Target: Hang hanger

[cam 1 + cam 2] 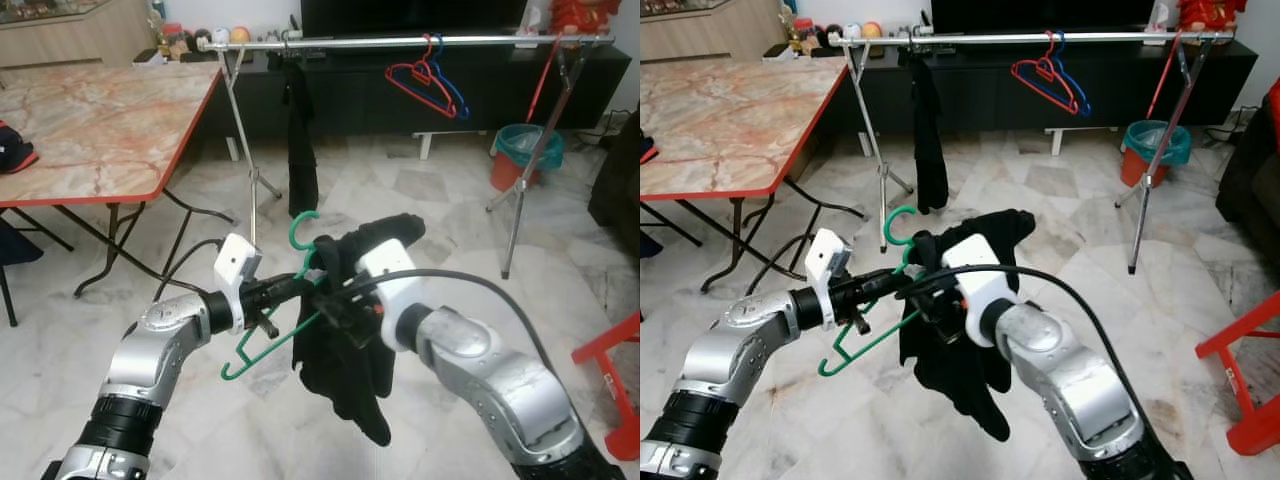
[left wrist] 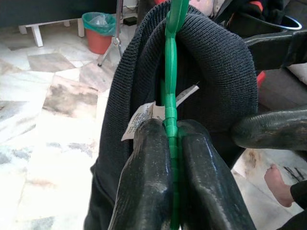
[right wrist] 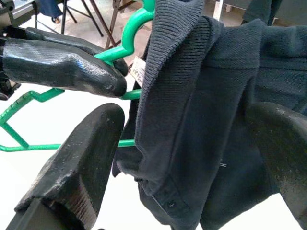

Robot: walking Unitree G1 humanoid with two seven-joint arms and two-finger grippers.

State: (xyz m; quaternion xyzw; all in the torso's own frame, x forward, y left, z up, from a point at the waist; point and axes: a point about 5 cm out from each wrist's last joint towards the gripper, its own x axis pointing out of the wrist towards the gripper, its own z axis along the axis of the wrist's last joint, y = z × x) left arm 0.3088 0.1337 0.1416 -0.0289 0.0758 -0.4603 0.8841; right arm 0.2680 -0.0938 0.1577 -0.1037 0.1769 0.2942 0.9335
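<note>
**Between both grippers: a green hanger with a dark garment**

At chest height before the robot, the left gripper (image 2: pixel 170 143) is clenched on the neck of the green hanger (image 1: pixel 300 290), its two black fingers (image 2: pixel 144 167) pressed flat against the plastic from either side. Draped over that hanger is a dark knitted garment (image 1: pixel 345 370) with a white label (image 2: pixel 139 117) at its collar. From the other side the right gripper (image 3: pixel 192 143) straddles the cloth with its fingers spread wide, one on each side of the folds and not pressing them. Beyond the arms stands a metal drying rail (image 1: pixel 400 42) on thin legs, well apart from the hanger. On it hang a red hanger (image 1: pixel 420 82) and a blue hanger (image 1: pixel 452 95) together, and a black garment (image 1: pixel 300 140) further left. Left of the rail is a marble-topped table (image 1: pixel 100 120) with a red edge, and a red bin with a teal liner (image 1: pixel 522 155) sits near the rail's right leg
</note>
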